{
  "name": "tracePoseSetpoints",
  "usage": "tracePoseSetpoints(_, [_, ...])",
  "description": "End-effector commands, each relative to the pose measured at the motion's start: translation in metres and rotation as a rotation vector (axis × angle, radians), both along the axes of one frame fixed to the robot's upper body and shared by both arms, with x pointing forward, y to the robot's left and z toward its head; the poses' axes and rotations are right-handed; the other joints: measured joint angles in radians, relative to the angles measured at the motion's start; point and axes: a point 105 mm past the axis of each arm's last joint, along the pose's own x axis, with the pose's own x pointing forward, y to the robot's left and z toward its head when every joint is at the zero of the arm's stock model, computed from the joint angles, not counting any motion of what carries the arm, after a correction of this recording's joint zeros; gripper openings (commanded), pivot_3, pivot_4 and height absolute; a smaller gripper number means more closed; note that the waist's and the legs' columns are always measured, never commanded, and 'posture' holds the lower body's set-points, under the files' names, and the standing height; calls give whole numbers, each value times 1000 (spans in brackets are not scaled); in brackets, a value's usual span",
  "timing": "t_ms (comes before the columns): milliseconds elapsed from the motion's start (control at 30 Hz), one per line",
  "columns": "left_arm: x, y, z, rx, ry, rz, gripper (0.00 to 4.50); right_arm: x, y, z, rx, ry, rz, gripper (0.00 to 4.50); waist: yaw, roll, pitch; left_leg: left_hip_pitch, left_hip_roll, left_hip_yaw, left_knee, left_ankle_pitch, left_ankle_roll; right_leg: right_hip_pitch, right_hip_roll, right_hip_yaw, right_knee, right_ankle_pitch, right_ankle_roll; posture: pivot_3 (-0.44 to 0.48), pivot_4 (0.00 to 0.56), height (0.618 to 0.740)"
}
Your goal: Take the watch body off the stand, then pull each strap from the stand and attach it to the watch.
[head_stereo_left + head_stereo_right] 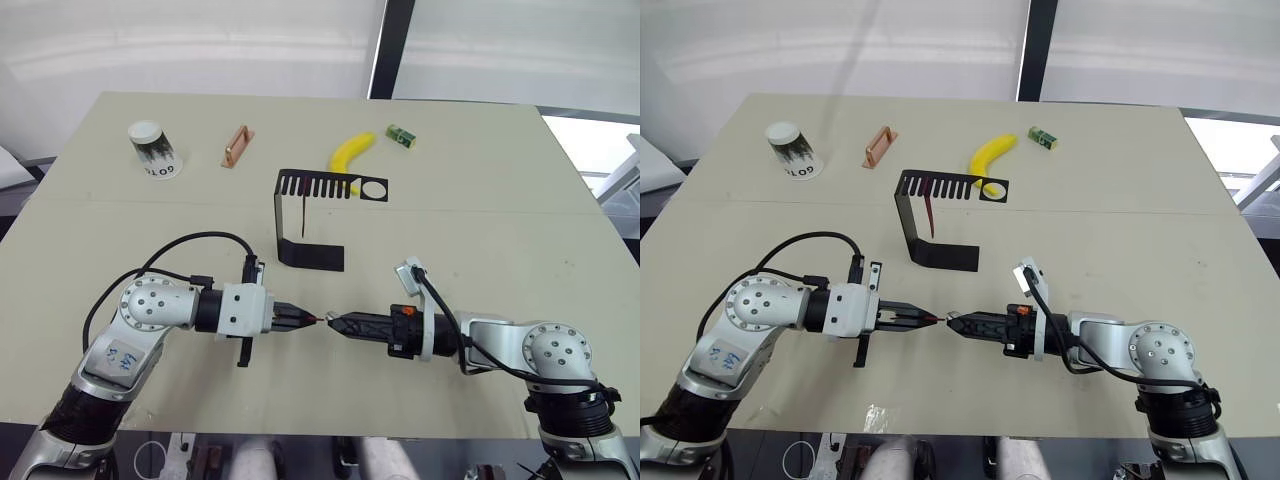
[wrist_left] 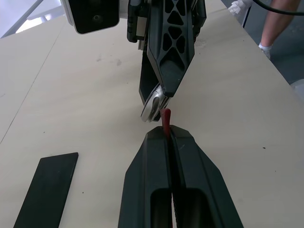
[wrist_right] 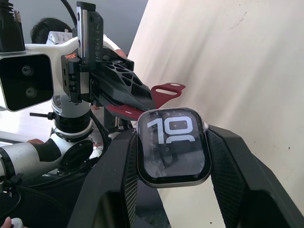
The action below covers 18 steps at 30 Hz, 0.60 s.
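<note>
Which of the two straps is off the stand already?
The strap clamped in the left gripper, facing the watch body. The other strap hangs from the stand's top arm.

A pale beige table [image 1: 500, 180] is filling the room's middle, seemingly two tops joined along a seam. Behind it, bright white panels, perhaps windows, are glowing either side of a dark upright post [image 1: 390, 45].
</note>
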Motion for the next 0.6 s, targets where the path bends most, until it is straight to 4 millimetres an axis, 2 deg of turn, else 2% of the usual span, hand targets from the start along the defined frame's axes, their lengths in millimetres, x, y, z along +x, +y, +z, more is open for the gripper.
tracePoseSetpoints(33, [0, -3, 11, -23, -41, -11, 0, -4, 2, 5, 12, -19, 16, 1607, 0, 0, 0, 0, 0, 0, 0, 0, 0, 0, 0, 0, 0, 0, 0, 0, 150, 729])
tracePoseSetpoints(600, [-2, -7, 14, -26, -45, -24, 0, -4, 3, 5, 13, -17, 16, 1607, 0, 0, 0, 0, 0, 0, 0, 0, 0, 0, 0, 0, 0, 0, 0, 0, 150, 729])
